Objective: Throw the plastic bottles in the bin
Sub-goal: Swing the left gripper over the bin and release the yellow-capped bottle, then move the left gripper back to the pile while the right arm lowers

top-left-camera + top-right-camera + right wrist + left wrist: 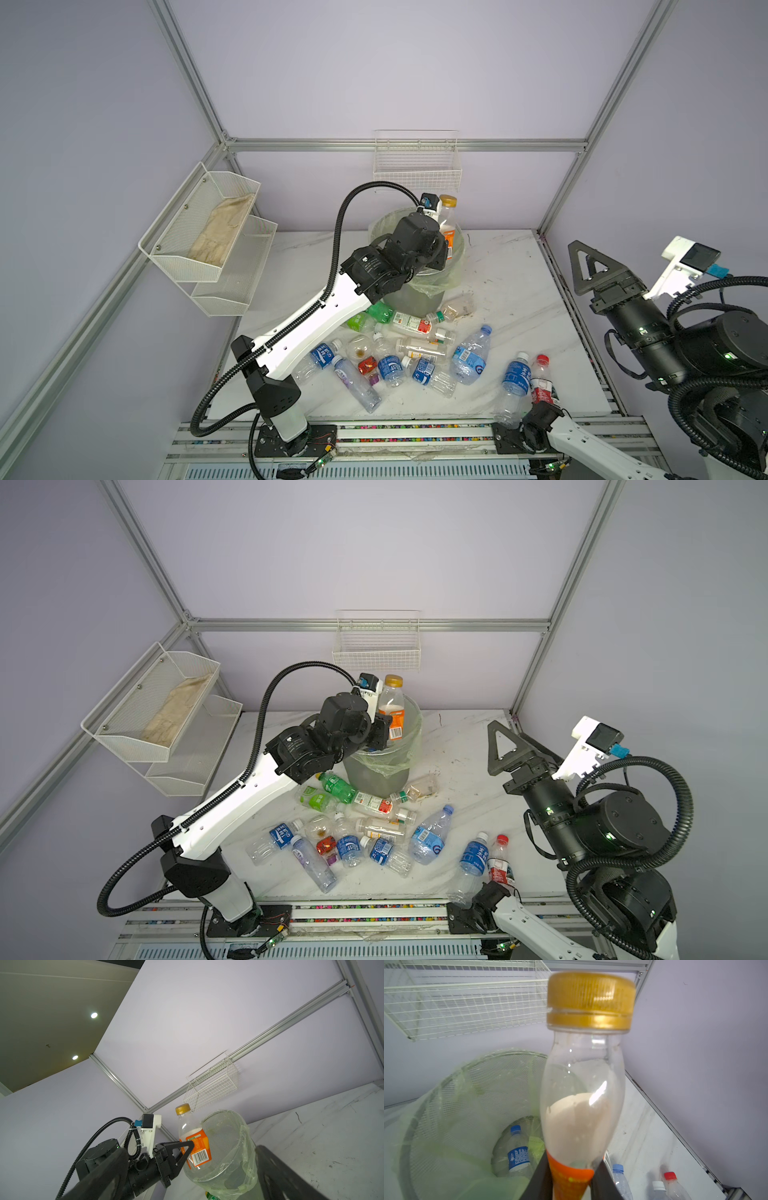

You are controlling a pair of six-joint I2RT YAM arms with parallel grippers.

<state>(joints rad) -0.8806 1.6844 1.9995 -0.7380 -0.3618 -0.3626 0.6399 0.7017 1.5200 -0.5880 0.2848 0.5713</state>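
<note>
Presently, at the drop step, the left gripper pinches the orange-labelled bottle upright by its label just above the rim of the bin; next, probably, a short carry over the opening, then spread fingers, while the right gripper idles, fingers spread.

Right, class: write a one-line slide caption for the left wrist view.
Left end effector grips an orange-labelled, gold-capped bottle upright over the lined mesh bin; one blue-labelled bottle lies inside.
</note>
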